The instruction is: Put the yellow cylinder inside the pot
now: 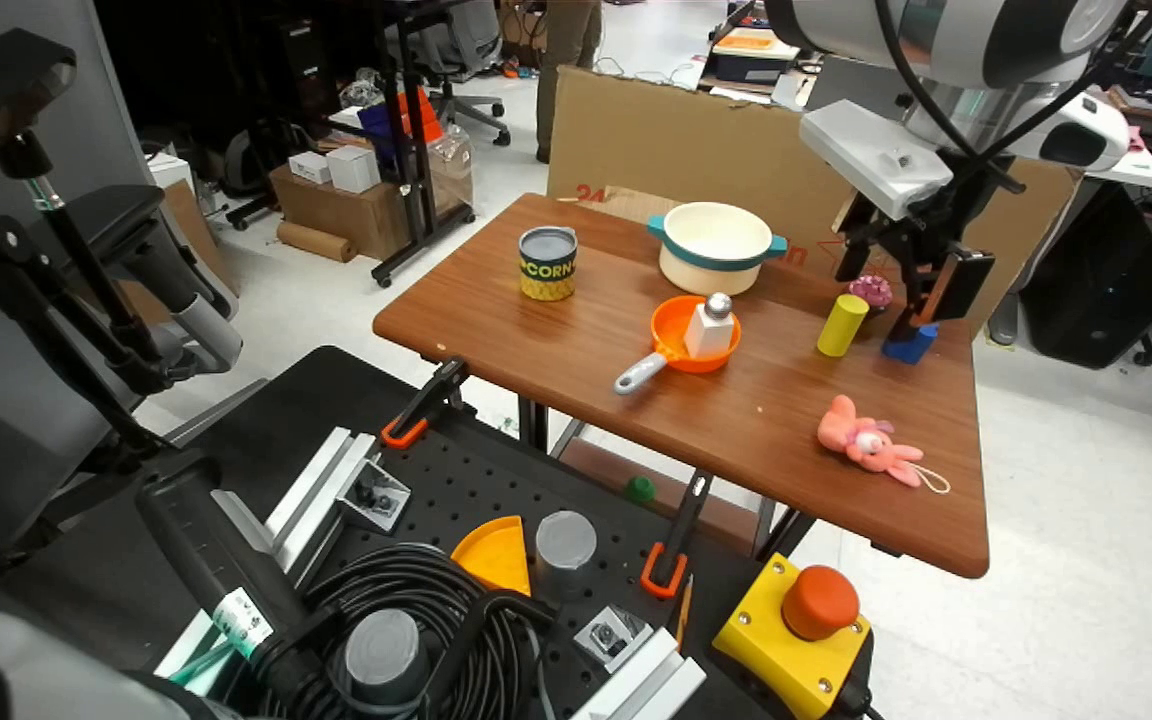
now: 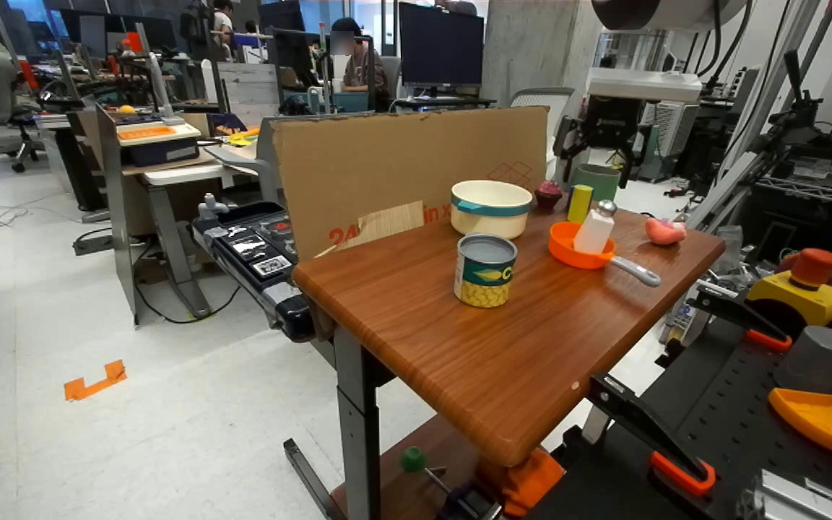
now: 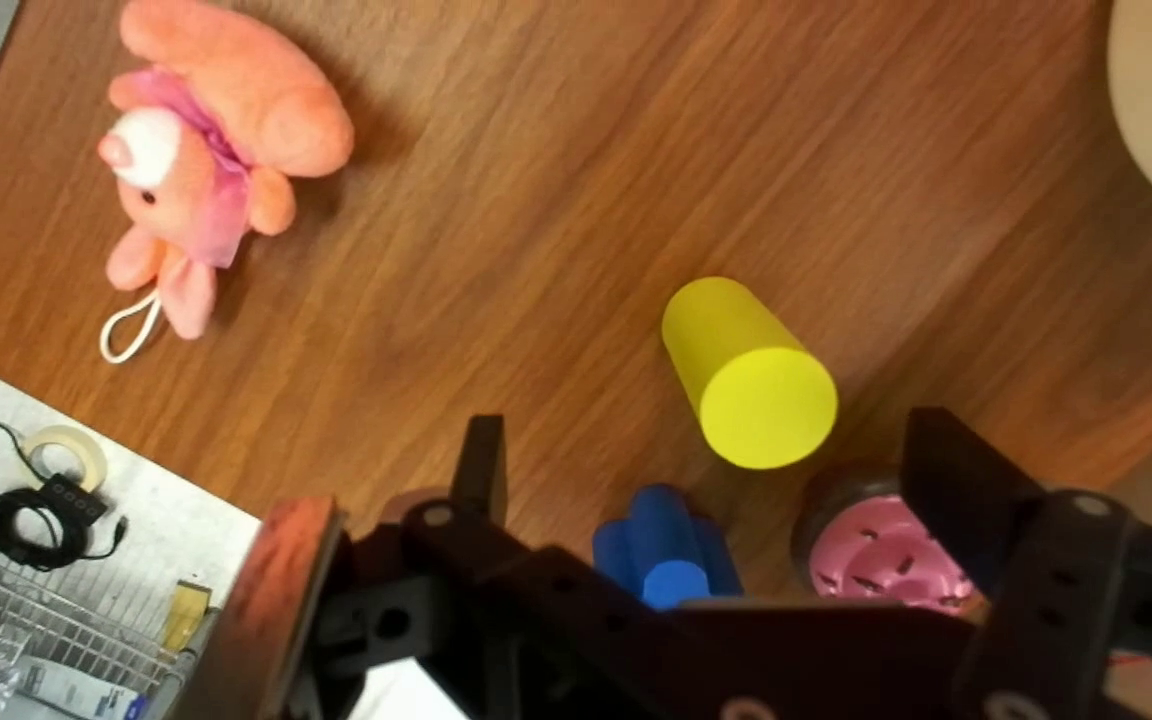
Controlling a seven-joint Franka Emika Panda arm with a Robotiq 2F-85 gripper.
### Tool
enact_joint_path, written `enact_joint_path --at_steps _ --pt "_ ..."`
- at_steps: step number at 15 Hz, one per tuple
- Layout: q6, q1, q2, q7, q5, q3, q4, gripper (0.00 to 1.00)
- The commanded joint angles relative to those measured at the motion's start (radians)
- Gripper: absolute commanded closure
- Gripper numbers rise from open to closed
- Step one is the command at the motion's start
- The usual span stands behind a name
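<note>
The wooden table (image 1: 596, 300) bears the white pot (image 1: 711, 275), its load undelivered, the gripper (image 3: 704, 445) hangs with jaws spread and empty, and the yellow cylinder (image 3: 744, 375) stands upright on the table near the blue block (image 3: 663, 545), so grasp, transfer and placement remain.

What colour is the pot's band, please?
Teal; the pot's band shows best in an exterior view.

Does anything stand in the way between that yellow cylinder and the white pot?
Nothing visible stands between the yellow cylinder and the pot. The orange pan and the pink cupcake sit off the straight path, so it probably just needs lifting up and in.
</note>
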Motion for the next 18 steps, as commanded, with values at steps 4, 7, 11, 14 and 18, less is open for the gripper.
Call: enact_joint_path --at_steps 4,7,11,14,18 --pt "-0.009 0.007 0.020 0.001 0.006 0.010 0.014 0.00" --pt "-0.008 0.014 0.029 0.013 -0.001 0.003 0.016 0.00" --pt "-0.007 0.014 0.038 0.012 -0.005 0.001 0.017 0.35" --pt "-0.010 0.015 0.044 0.012 -0.007 0.000 0.017 0.58" --pt "-0.013 0.016 0.047 0.010 -0.010 -0.001 0.018 0.88"
